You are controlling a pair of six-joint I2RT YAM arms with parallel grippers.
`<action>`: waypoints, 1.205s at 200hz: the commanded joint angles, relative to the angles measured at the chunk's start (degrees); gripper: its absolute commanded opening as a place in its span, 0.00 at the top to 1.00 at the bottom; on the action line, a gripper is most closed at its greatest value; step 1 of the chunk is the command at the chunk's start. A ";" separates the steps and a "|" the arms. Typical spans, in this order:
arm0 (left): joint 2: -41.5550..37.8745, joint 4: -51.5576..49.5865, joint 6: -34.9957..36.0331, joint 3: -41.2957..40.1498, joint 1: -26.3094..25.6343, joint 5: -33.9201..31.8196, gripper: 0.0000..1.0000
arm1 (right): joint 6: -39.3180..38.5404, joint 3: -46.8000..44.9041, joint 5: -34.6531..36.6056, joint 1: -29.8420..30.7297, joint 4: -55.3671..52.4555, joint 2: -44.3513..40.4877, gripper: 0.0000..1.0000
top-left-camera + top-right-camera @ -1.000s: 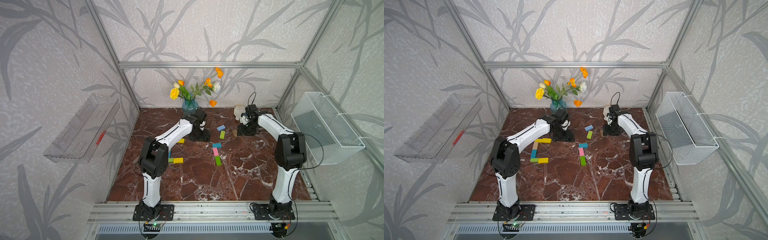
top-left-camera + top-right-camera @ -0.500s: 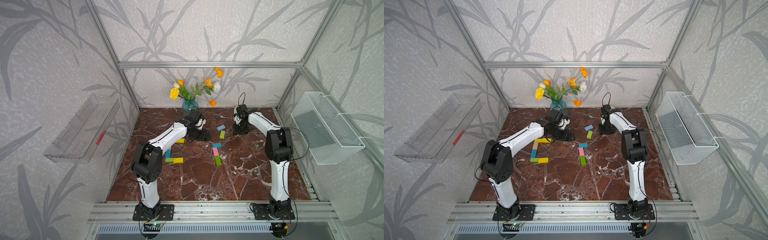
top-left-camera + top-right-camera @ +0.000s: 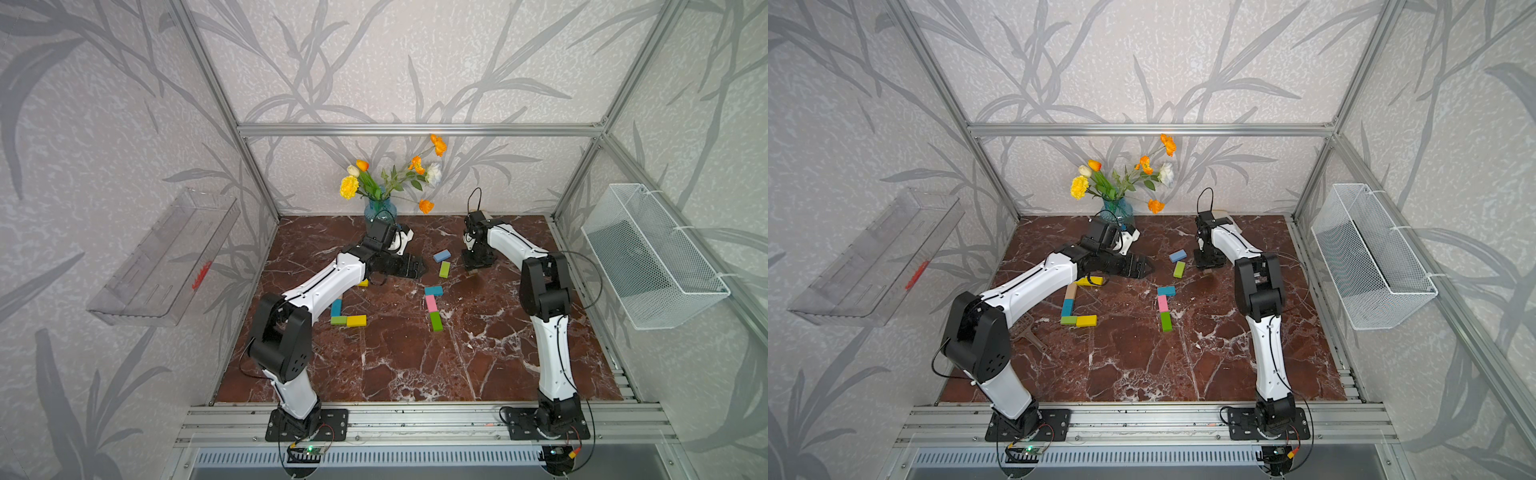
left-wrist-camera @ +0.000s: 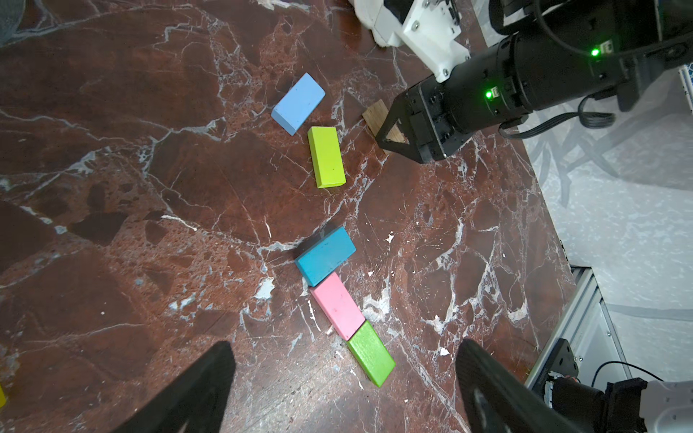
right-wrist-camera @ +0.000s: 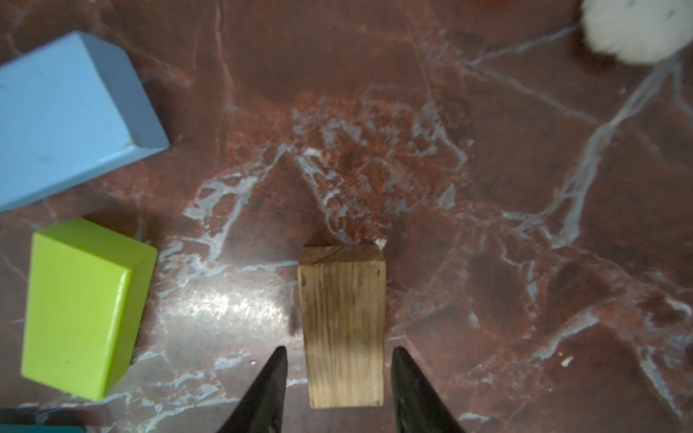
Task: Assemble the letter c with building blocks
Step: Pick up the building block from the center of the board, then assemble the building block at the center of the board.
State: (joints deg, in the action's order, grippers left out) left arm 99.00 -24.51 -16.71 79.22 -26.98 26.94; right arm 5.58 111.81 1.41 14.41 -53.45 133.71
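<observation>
Item: tan block, plain wood, lying flat on the marble table.
Right gripper: narrow and holding nothing. The jaws flank the block's near end with a sliver of gap on each side.
Left gripper: wide and empty, hovering over bare table.
Block relative to right gripper: between the jaws and roughly centred. Most of its length sticks out past the tips.
Neighbours: lime block just beside the tan block, light blue block next to the lime one. Both are clear of the jaws.
Letter c: a part-built squared outline beneath the left arm, well apart from the tan block. Its upper side is partly hidden, so the block count is uncertain.
Risk, end pinch: gripped only at one end, the block may pivot or droop when lifted.
Risk, uneven contact: if one jaw touches first, the block may skew toward the lime block.
Risk, delivery: the left arm lies over the letter c, so bringing the block in could cause a clash or knock blocks already laid.
</observation>
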 commanded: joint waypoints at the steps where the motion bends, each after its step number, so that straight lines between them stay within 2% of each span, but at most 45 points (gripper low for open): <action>1: -1.53 0.83 -0.25 -0.47 0.44 0.16 0.07 | -0.44 1.68 1.44 0.43 -2.03 0.55 0.65; 44: -2.01 0.98 0.16 -0.81 1.05 0.46 0.07 | -4.21 -0.93 1.75 0.88 -2.35 -2.15 0.94; 54: -2.15 1.27 0.37 -1.05 1.15 0.72 0.06 | -4.76 -2.47 1.47 0.94 -2.58 -3.99 0.97; 106: -2.46 4.07 0.67 -2.57 1.43 6.76 0.04 | -10.56 -19.36 -3.87 1.54 4.54 -20.65 0.97; 140: -2.77 -0.41 -0.81 -2.73 1.41 4.04 0.04 | -23.39 -33.90 -10.28 3.48 12.11 -32.14 0.98; 165: -3.42 -3.18 -1.86 -3.38 1.36 1.81 0.04 | -31.25 -41.79 -12.15 5.96 13.90 -40.30 0.98; 212: -4.69 -4.67 -5.02 -6.00 1.41 4.42 0.04 | -45.38 -51.84 -17.12 10.18 14.26 -51.45 0.97; 241: -5.52 -5.64 -4.96 -8.23 1.42 6.13 0.04 | -54.60 -56.36 -22.04 10.55 13.85 -56.41 1.00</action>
State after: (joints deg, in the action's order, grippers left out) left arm 95.26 -27.88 -20.95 72.71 -25.76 31.05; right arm -38.02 57.87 -15.09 24.71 -39.94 80.90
